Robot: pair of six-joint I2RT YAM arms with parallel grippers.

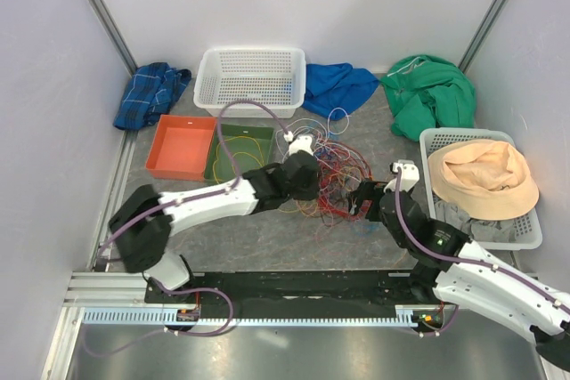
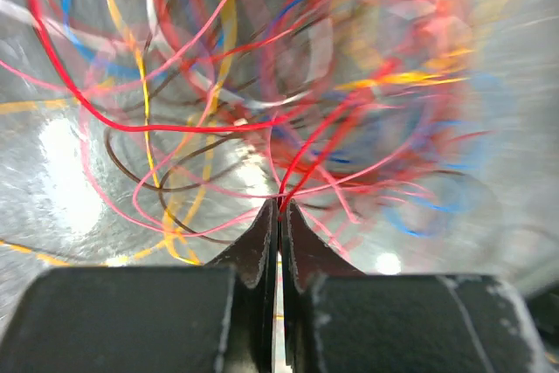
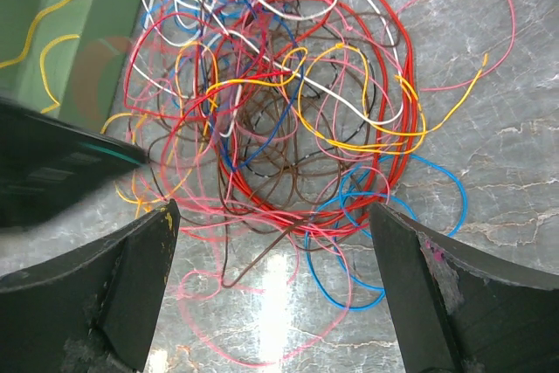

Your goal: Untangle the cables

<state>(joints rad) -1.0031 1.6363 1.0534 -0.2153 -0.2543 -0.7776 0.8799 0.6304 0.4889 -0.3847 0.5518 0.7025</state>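
Note:
The cables (image 1: 334, 171) lie in one tangled heap of red, pink, yellow, blue, white and brown wires at the table's middle. My left gripper (image 1: 312, 175) reaches into the heap's left side. In the left wrist view its fingers meet at the tip (image 2: 281, 205), shut on a red cable (image 2: 301, 159) that rises from between them into the blurred tangle. My right gripper (image 1: 361, 202) hovers at the heap's near right edge. In the right wrist view it (image 3: 272, 242) stands wide open above the cables (image 3: 288, 102), with only loose pink, brown and blue loops lying on the table between its fingers.
A green tray (image 1: 220, 156) holding yellow wire and an orange tray (image 1: 181, 149) sit left of the heap. A white basket (image 1: 250, 77) stands behind. Plaid (image 1: 150, 93), blue (image 1: 337, 86) and green (image 1: 432, 95) cloths lie at the back. A basket (image 1: 436, 138) at the right holds a peach hat.

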